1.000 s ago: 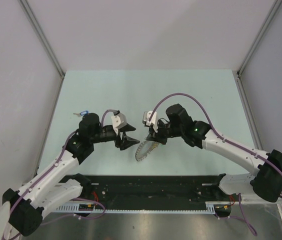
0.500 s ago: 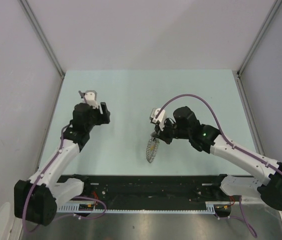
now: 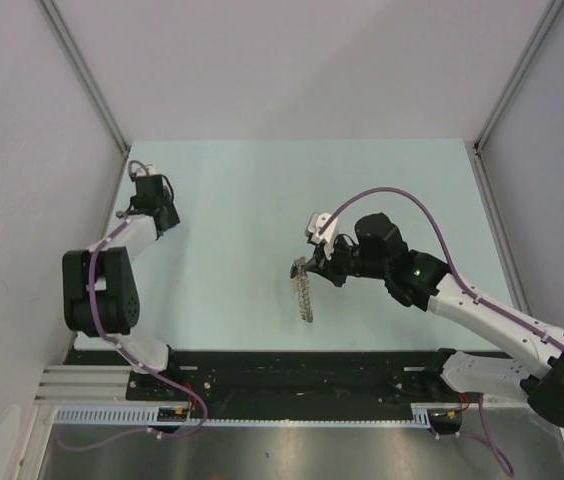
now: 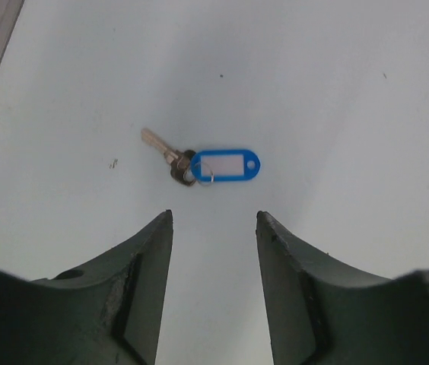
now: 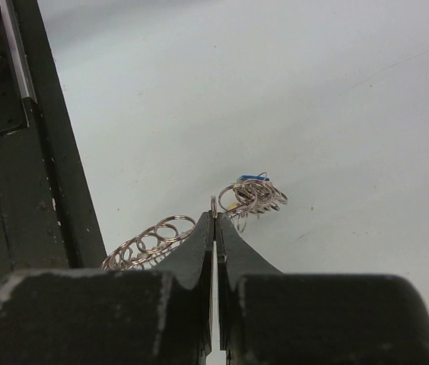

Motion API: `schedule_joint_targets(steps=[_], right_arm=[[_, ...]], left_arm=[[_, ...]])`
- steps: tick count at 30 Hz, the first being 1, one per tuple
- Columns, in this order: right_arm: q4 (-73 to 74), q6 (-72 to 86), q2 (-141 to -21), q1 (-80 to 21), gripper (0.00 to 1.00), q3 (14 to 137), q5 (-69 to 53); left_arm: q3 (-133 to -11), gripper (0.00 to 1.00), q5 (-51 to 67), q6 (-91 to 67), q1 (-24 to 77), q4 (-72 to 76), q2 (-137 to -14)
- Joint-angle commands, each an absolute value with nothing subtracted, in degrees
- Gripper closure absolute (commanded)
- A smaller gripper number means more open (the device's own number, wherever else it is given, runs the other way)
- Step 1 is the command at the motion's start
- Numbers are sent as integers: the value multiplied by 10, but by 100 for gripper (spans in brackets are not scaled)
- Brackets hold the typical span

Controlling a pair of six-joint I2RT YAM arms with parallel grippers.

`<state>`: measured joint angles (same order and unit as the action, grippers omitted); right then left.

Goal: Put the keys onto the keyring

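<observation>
- Over at the far-left side of the table (image 3: 242, 180), the left arm (image 3: 130, 232) is folded back on itself, its wrist close to the table's left edge.
- From the left wrist camera I see the left gripper (image 4: 214, 218) spread wide. Nothing is between its fingers (image 4: 142, 266), and it hovers above the tabletop.
- Just beyond those fingertips a silver key (image 4: 157, 144) lies flat on the table, joined by a small wire loop to an oval blue tag (image 4: 226, 164) with a white label window.
- The key's blade points off to the left and the tag lies to the right. Both sit roughly in line with the gap between the fingers, and neither touches them.
- I can't pick that key out in the overhead view, because the wrist covers the spot.
- Near the middle of the table, the right gripper (image 3: 314, 268) is pinched tight on the keyring (image 3: 305, 290). From above the ring shows edge-on, as a thin sliver running toward the near side.
- I cannot tell whether the ring's lower edge touches the table.
- Through the right wrist camera, the two fingers meet on one thin strand of the ring. A run of small linked loops curves away to the left, beside the black base rail (image 5: 47, 152).
- A bunch of loops sits just right of the fingertips with flecks of blue and yellow in it, too small for me to say what they are.
</observation>
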<state>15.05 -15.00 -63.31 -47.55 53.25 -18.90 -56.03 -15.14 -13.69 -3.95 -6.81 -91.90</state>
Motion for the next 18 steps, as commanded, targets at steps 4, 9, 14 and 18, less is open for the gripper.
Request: schedule_joint_targets(steps=[4,9,14,18], right_arm=[[111,-142,-618,-471,100,531,-198],[109,-142,-620,-468,100,530,-197],[110,-142,-624,-467,100,528,-202],[109,-142,-626,-467,100,529,-205]], left_arm=[[-669,57,-205,-119,-40,-123,-1029],[-707,59,-219,-120,-41,-144,-1074],[-729,65,-220,-117,-41,-154,-1109],[-738,67,-221,-115,-42,-159,-1122]])
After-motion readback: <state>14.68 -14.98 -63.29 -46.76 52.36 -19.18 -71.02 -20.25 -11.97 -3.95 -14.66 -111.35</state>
